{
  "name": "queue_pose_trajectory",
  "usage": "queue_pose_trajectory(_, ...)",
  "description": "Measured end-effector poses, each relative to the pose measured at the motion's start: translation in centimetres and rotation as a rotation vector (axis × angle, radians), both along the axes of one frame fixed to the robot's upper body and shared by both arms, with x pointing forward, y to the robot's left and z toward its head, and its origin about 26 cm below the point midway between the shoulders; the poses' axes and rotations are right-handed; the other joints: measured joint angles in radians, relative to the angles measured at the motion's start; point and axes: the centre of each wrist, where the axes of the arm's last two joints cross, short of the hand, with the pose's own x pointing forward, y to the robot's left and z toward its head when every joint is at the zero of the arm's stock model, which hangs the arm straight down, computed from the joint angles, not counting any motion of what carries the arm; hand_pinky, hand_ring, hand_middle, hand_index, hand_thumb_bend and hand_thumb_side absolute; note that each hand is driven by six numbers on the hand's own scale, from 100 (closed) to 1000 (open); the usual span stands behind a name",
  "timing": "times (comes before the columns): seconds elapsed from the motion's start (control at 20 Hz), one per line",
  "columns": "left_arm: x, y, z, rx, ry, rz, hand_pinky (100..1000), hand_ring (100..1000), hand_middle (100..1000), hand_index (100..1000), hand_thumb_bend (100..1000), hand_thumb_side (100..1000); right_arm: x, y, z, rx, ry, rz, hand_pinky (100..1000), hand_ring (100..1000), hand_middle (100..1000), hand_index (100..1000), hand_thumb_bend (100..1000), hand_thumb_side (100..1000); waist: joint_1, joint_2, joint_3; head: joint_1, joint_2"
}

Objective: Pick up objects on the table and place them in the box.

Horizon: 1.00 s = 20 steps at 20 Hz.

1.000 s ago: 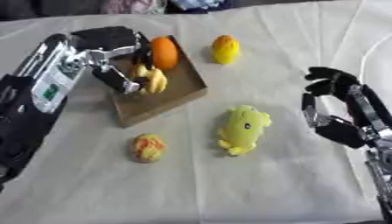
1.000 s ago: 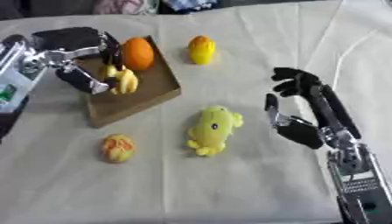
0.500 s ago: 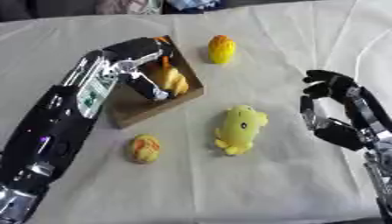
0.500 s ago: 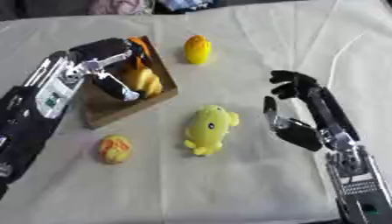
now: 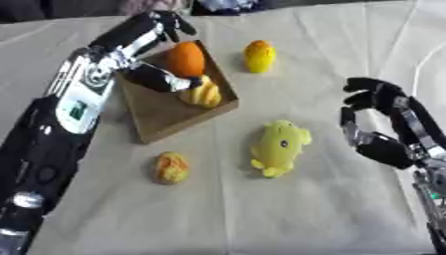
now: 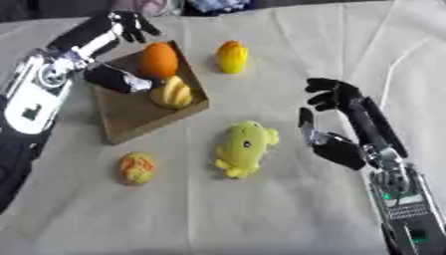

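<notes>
The left arm is extended forward from the lower left, and its left hand (image 5: pixel 153 37) is spread open, with fingers (image 5: pixel 177 22) held up and thumb (image 5: pixel 166 80) stretched downward. The right hand (image 6: pixel 335 134) is held palm inward at the right side, fingers relaxed and slightly bent, nothing grasped.

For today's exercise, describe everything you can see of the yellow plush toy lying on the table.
The yellow plush toy is a soft, rounded animal figure with a small dark eye and stubby limbs or fins. It lies flat on the cloth-covered table, tilted slightly, right of the wooden box and outside it. Nothing touches it; the right robot hand hovers beside it, apart.
</notes>
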Motion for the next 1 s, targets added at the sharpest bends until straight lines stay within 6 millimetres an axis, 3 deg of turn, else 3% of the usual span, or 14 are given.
queue_pose_trajectory(0.3, -4.3, 4.1, 1.1, -0.229, -0.042, 0.019, 685, 672, 717, 792, 549, 418, 0.7, -0.9, 2.1, -0.105, -0.038, 0.015, 710, 722, 765, 866, 118, 261, 0.000, 0.000, 0.021, -0.008, -0.001)
queue_pose_trajectory(0.35, -4.9, 4.6, 0.8, -0.260, -0.035, 0.026, 684, 672, 717, 791, 545, 418, 0.9, -1.0, 2.5, -0.126, -0.046, 0.020, 712, 724, 766, 869, 100, 312, 0.000, 0.000, 0.024, -0.008, -0.001)
queue_pose_trajectory(0.4, -5.4, 5.0, 0.4, -0.288, -0.027, 0.033, 682, 671, 715, 789, 529, 415, 1.0, -1.1, 3.0, -0.148, -0.056, 0.024, 715, 728, 771, 871, 122, 260, 0.000, 0.000, 0.028, -0.009, -0.002)
queue_pose_trajectory(0.65, -7.0, 6.4, -1.9, -0.378, 0.028, 0.093, 673, 663, 708, 788, 489, 414, 2.3, -1.6, 6.2, -0.277, -0.116, 0.050, 729, 744, 793, 889, 135, 254, 0.000, 0.000, 0.047, -0.022, -0.008)
queue_pose_trajectory(1.0, -8.2, 6.4, -4.9, -0.498, 0.096, 0.137, 658, 648, 694, 784, 471, 420, 5.5, -2.7, 11.3, -0.451, -0.129, 0.063, 736, 758, 827, 906, 161, 258, -0.007, 0.000, 0.077, -0.053, -0.011)
